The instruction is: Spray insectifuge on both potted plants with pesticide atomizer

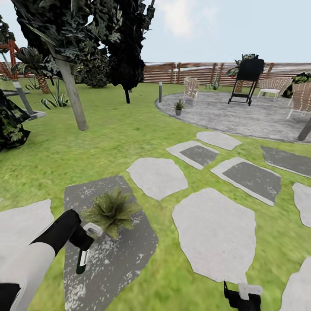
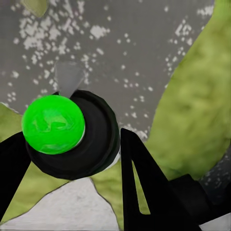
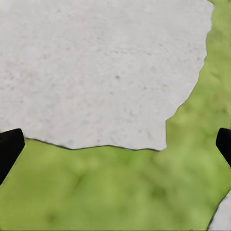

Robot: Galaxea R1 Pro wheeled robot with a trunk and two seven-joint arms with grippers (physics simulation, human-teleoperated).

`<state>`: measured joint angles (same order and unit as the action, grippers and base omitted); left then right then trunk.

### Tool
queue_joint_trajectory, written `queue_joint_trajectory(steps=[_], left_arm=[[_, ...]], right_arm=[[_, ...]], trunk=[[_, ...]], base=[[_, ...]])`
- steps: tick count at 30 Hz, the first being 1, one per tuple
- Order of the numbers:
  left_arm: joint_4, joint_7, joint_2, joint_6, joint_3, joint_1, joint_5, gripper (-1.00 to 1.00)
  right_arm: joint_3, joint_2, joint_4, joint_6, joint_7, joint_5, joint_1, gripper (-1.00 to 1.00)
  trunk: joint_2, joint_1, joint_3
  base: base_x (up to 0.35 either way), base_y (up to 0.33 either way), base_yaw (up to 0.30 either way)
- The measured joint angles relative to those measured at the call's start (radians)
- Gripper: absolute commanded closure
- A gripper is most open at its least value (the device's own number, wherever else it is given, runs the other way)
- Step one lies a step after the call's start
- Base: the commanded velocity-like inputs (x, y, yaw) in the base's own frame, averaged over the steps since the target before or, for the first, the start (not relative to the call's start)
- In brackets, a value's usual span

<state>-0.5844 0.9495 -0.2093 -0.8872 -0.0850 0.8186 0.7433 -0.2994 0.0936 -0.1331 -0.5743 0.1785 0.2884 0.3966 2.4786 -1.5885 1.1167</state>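
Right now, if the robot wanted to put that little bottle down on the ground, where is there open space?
The pale stepping stone, bordered by grass between the two arms, is bare, as is the smaller stone beyond it. The dark speckled slab is crowded at its far end: a potted plant sits there, with the left gripper holding the atomizer beside it.

White forearm [image 1: 26,268], black wrist, black gripper [image 1: 84,242] fingers.
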Motion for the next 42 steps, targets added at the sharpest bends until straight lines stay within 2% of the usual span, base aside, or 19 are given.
queue_joint_trajectory(steps=[5, 21, 42], left_arm=[[0.012, -0.001, -0.002, 0.000, -0.001, 0.000, 0.001, 1.00], [0.024, 0.000, 0.000, 0.002, -0.001, -0.003, 0.000, 1.00], [0.025, 0.000, 0.001, 0.004, -0.002, -0.003, 0.002, 1.00]], right_arm=[[0.000, 0.000, 0.000, 0.000, 0.000, 0.000, 0.000, -1.00], [0.000, 0.000, 0.000, 0.000, 0.000, 0.000, 0.000, -1.00], [0.000, 0.000, 0.000, 0.000, 0.000, 0.000, 0.000, -1.00]], trunk=[[0.000, 0.000, 0.000], [0.000, 0.000, 0.000], [0.000, 0.000, 0.000]], base=[[0.005, -0.002, 0.054], [0.003, -0.009, 0.230], [0.054, -0.261, 0.031]])
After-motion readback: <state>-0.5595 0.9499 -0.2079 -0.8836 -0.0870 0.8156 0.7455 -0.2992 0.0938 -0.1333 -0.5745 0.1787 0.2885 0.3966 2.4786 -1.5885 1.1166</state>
